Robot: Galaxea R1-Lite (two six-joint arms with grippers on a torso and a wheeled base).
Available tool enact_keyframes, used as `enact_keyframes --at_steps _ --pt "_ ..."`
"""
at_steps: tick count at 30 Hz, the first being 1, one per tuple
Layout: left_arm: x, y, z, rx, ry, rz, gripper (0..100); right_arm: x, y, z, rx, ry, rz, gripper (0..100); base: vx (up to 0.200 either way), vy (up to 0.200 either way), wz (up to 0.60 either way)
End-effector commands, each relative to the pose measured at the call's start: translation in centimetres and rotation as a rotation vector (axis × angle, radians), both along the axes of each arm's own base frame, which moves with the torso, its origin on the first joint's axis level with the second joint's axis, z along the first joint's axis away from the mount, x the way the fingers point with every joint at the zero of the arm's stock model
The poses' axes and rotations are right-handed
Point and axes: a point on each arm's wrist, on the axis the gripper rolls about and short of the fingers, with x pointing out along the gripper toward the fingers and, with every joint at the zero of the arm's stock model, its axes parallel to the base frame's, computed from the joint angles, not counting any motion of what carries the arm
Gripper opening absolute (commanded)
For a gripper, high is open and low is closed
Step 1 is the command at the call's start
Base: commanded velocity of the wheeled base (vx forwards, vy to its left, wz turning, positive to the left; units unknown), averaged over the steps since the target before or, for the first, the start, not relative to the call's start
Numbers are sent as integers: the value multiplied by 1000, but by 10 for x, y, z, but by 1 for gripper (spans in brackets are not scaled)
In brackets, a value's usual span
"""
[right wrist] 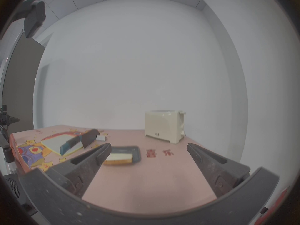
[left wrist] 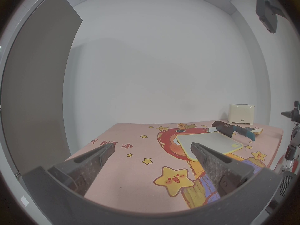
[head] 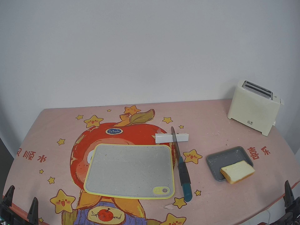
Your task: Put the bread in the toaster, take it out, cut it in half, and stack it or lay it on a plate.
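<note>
bread (head: 237,171) lies half on the plate (head: 224,157), right side of the desk (head: 212,122), toaster (head: 254,107) beyond | right gripper (right wrist: 148,147) spread, empty, nearer arm: bread ahead, slightly to its left | left gripper (left wrist: 152,146) spread, empty

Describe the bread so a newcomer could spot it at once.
Find the cream toaster at the table's far right. In front of it sits a dark grey tray. The bread is the pale, tan-crusted square slice overhanging the tray's near corner, the only food around.
</note>
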Motion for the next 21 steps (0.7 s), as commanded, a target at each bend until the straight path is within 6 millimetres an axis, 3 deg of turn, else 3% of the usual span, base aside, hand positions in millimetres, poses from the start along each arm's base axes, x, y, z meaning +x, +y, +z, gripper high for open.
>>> enact_keyframes --at_steps 1,13,16,17,21 --pt "0 0 -5 0 2 -1 100 -1 0 1 -31 -54 2 100 0 0 0" --pt "0 0 -5 0 1 1 100 -4 1 11 9 -89 28 100 0 0 0" --pt "0 0 -5 0 1 -1 100 -6 1 15 119 -65 81 100 0 0 0" --pt "0 0 -5 0 1 -1 100 -8 2 18 244 -8 115 100 0 0 0" --pt "0 0 -5 0 1 -1 100 -14 5 22 478 125 259 100 0 0 0"
